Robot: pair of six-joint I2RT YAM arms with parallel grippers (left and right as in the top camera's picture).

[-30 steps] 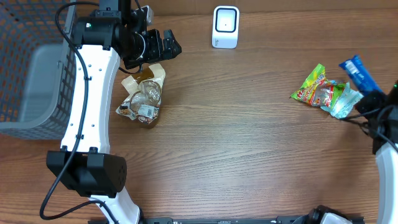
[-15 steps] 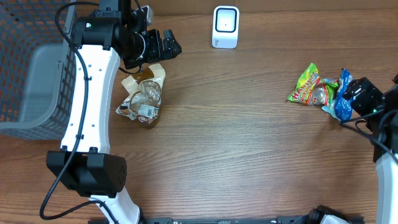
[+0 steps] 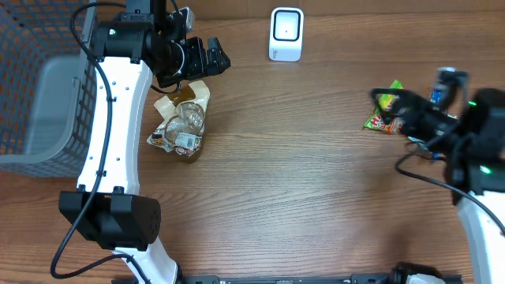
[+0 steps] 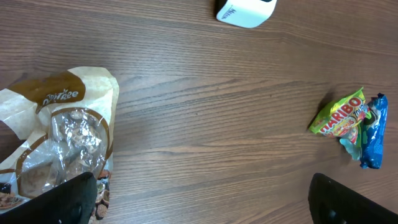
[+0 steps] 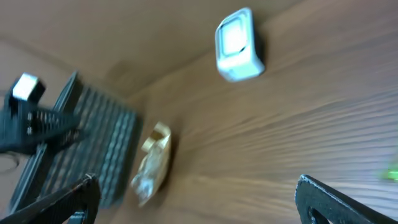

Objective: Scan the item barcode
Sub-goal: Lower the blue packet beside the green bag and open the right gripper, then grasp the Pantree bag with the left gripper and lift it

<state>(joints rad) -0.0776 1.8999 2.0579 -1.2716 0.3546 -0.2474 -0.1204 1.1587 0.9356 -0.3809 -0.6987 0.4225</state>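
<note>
The white barcode scanner (image 3: pixel 286 33) stands at the back middle of the table, also in the left wrist view (image 4: pixel 245 9) and the right wrist view (image 5: pixel 236 43). A green and yellow Haribo bag (image 3: pixel 384 110) lies at the right, partly under my right gripper (image 3: pixel 418 110), which is blurred there. In the left wrist view the Haribo bag (image 4: pixel 341 116) touches a blue packet (image 4: pixel 372 130). My right gripper (image 5: pixel 196 199) is open and empty. My left gripper (image 3: pixel 209 57) hangs open above a brown and clear snack bag (image 3: pixel 183 118), holding nothing (image 4: pixel 202 199).
A grey mesh basket (image 3: pixel 35 87) fills the left edge of the table; in the right wrist view the basket (image 5: pixel 93 155) is blurred. The left arm's white links (image 3: pixel 110 134) run down the left side.
My right gripper has gone from shut to open and swung up and left over the candy packets. The packets have shifted slightly left. The left arm has not moved.
</note>
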